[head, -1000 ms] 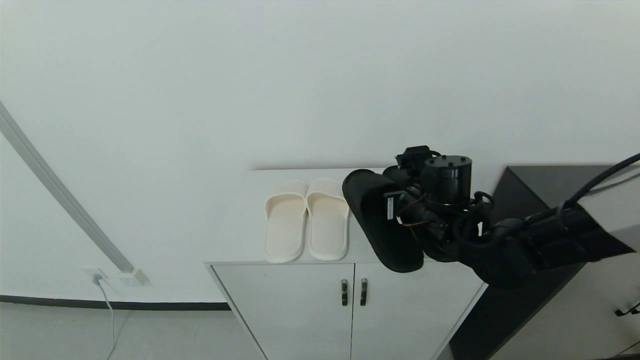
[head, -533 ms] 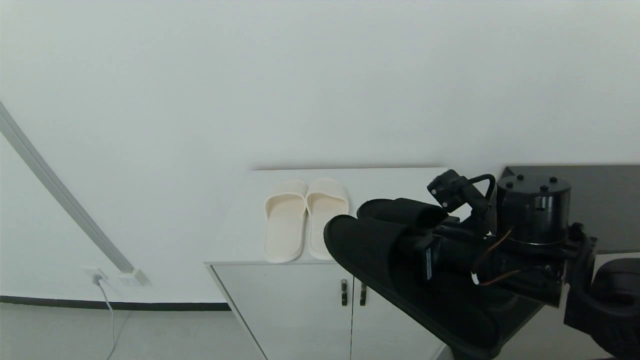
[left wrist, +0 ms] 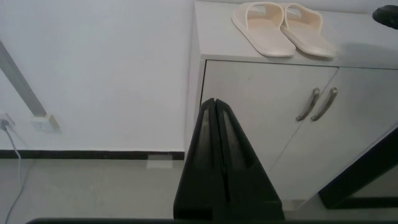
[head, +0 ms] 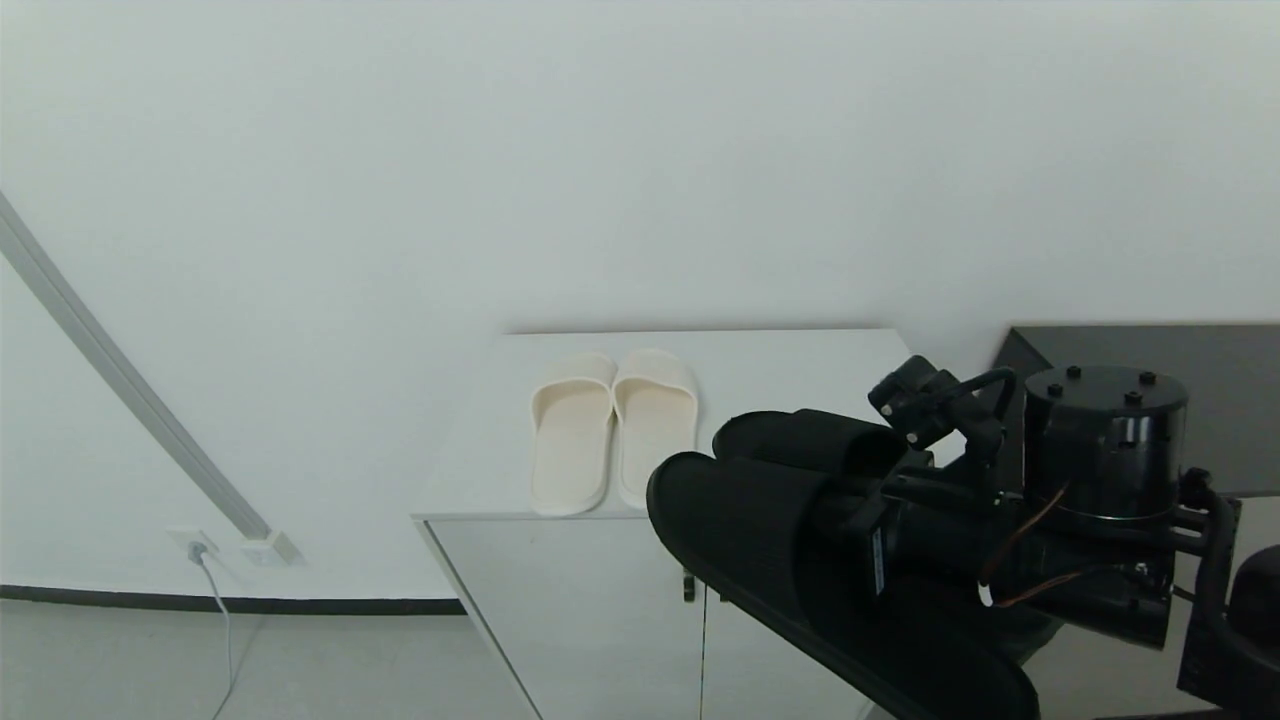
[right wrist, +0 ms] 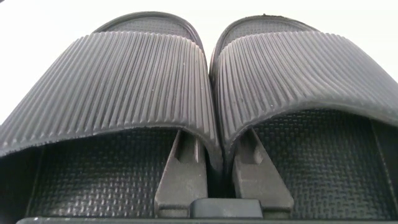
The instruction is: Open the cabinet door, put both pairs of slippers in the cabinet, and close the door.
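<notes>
My right gripper [head: 860, 520] is shut on the pair of black slippers [head: 790, 520], pinching their inner edges together; it holds them in the air in front of the white cabinet [head: 600, 610], at its right side. In the right wrist view the fingers [right wrist: 186, 174] reach under the ribbed straps of the black slippers [right wrist: 205, 81]. A pair of cream slippers [head: 612, 428] lies on the cabinet top; both doors are closed, with the handles [left wrist: 317, 104] at the centre. My left gripper [left wrist: 215, 109] is shut and empty, low and to the left of the cabinet [left wrist: 261, 118], on which the cream slippers [left wrist: 284, 18] lie.
A dark cabinet [head: 1120, 350] stands right of the white one. A wall socket with a cable [head: 195, 550] and a slanted wall strip [head: 110, 370] are at the left. Floor lies open before the cabinet.
My right arm has drawn the black slippers off the cabinet top, towards me, turning them. The head view has shifted slightly.
</notes>
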Controlling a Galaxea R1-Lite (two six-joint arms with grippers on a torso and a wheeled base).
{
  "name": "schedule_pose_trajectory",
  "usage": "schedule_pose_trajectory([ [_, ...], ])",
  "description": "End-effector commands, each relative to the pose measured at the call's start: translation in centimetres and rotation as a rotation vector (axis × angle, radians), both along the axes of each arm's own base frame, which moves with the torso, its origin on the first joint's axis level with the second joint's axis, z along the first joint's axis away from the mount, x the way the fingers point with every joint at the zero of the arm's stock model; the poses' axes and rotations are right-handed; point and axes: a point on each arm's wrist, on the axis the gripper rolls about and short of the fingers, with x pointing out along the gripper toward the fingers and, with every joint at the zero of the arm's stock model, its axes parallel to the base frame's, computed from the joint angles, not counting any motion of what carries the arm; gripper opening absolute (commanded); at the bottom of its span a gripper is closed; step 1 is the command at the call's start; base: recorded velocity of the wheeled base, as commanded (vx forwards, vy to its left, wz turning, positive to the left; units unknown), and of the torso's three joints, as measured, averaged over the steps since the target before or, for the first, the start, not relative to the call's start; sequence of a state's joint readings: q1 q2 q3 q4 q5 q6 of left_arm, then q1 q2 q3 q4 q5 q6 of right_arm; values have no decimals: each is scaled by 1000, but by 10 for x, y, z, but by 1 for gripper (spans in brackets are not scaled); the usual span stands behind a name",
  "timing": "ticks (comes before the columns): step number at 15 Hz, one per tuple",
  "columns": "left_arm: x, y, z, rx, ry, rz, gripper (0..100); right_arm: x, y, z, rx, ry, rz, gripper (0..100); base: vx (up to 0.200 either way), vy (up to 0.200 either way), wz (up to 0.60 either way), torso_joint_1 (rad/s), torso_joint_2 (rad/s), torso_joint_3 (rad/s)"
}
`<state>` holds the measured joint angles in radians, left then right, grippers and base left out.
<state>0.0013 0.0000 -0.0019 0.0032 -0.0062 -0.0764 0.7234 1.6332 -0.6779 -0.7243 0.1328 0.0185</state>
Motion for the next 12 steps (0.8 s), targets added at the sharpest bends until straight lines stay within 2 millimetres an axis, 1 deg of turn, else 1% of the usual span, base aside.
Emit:
schedule_pose_trajectory([
  [1,0,0,0,0,0,0,0,0,0,0,0,0,1,0,-200,0,0,2,2,2],
  [3,0,0,0,0,0,0,0,-1,0,-1,-1,2,3,0,-200,0,0,-12,-5,5],
  [12,0,0,0,0,-1,0,0,-3,-2,-7,-17,11,9,0,0,0,0,0,0,0],
])
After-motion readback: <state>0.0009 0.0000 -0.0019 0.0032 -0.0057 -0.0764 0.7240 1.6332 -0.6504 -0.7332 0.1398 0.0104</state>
